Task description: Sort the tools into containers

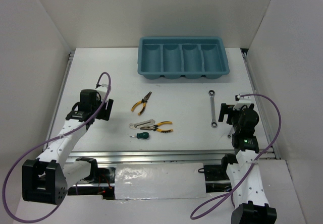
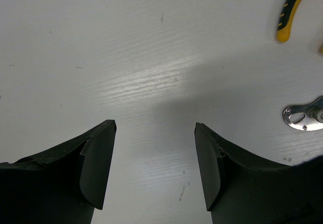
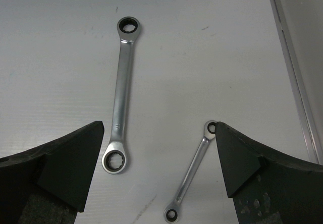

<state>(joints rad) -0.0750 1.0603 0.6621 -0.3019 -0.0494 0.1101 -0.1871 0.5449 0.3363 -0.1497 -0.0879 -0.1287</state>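
Zero tools look sorted: all 4 compartments [image 1: 172, 56] of the teal tray [image 1: 222, 71], at the far side of the white surface [image 1: 91, 77], appear empty.

L to R: the left claw [image 1: 104, 109] hangs spread over bare surface, holding nothing, w/ the tools off to its right. A centre group lies loose on the surface: yellow pliers [image 1: 142, 103]; nearer, a small silver piece [image 1: 141, 125], a green screwdriver [image 1: 143, 135] & a 2nd yellow pliers [image 1: 163, 127]. Further right lies the long silver wrench [image 1: 213, 108], then a smaller wrench [image 3: 192, 171].

The right claw [image 3: 159, 156] is spread wide & empty, raised near both wrenches. The smaller one lies below the fingers, not in contact.

Est.: every tool is left to move, no pick made yet.
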